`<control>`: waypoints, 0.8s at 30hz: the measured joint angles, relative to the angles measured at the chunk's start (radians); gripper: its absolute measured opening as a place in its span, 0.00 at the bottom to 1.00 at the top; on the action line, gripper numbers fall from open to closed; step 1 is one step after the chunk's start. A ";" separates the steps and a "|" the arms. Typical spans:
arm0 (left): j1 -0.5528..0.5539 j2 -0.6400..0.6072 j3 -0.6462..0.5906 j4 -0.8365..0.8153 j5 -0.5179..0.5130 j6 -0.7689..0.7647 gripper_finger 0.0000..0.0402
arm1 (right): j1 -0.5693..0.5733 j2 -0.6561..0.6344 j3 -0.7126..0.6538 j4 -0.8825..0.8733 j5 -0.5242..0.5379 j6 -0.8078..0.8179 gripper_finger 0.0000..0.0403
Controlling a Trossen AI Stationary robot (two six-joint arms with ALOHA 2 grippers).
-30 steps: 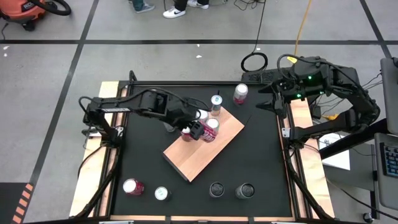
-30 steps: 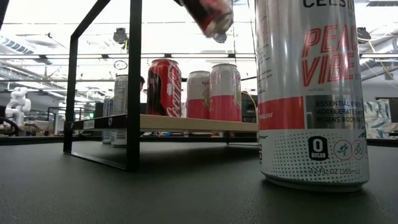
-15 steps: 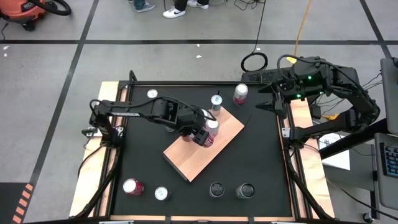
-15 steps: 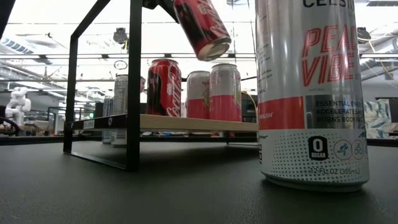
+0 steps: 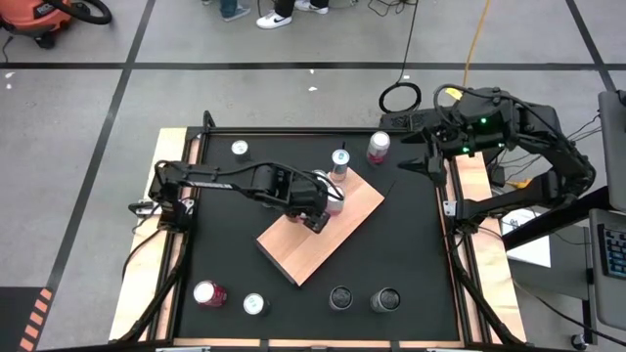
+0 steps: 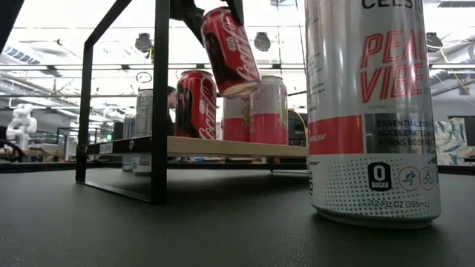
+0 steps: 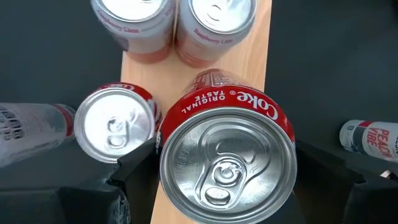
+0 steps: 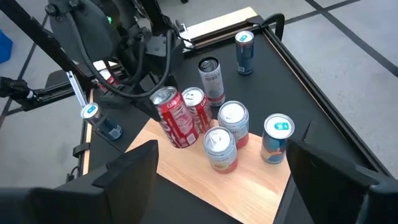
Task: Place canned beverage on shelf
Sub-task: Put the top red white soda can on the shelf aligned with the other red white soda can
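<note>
Since the earlier frames the left gripper (image 5: 320, 207) has been carrying the red Coke can (image 6: 231, 52) lower and further in over the shelf (image 5: 337, 240), and the can is now reading closer to upright. The can is hanging tilted above the board, its bottom end clear of the wood and just in front of the two pink cans (image 6: 258, 109) as the low view shows it. The left gripper's fingers (image 7: 138, 169) are clamping the can on both sides, top rim facing the wrist camera. A second red can (image 7: 115, 123) is standing upright on the shelf just beside the held one, and the pink pair is standing side by side further along the board. The right gripper (image 5: 419, 154) is waiting at the far right edge of the table, its fingers (image 8: 134, 168) spread wide and holding nothing. A tall Celsius can (image 6: 371, 111) is standing on the black tabletop (image 6: 223, 230), nearest the low camera.
</note>
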 joint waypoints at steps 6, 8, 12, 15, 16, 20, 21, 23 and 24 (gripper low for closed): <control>0.000 0.027 0.000 0.015 0.011 0.002 0.71 | 0.000 0.010 0.000 0.000 0.000 -0.003 0.82; 0.000 0.032 0.000 0.010 0.016 0.001 0.71 | 0.000 0.011 0.000 0.000 0.000 -0.004 0.82; -0.004 0.050 0.000 0.015 0.017 0.001 0.71 | 0.000 0.010 0.000 0.000 0.000 -0.008 0.82; -0.006 0.070 0.000 0.012 0.020 -0.002 0.71 | 0.000 0.010 0.000 0.000 0.000 -0.008 0.82; -0.006 0.073 0.000 0.012 0.025 -0.008 0.71 | 0.000 0.010 0.000 0.000 0.000 -0.008 0.82; -0.008 0.089 -0.001 0.009 0.030 -0.036 0.71 | 0.000 0.010 0.000 0.000 -0.001 -0.008 0.82; -0.008 0.092 -0.001 0.009 0.030 -0.044 0.71 | 0.000 0.010 0.000 0.000 -0.001 -0.007 0.82; -0.008 0.098 -0.001 0.009 0.030 -0.051 0.71 | 0.000 0.010 0.000 0.000 -0.002 -0.007 0.82; -0.008 0.100 -0.001 0.009 0.030 -0.053 0.71 | 0.000 0.010 0.000 0.000 -0.002 -0.007 0.82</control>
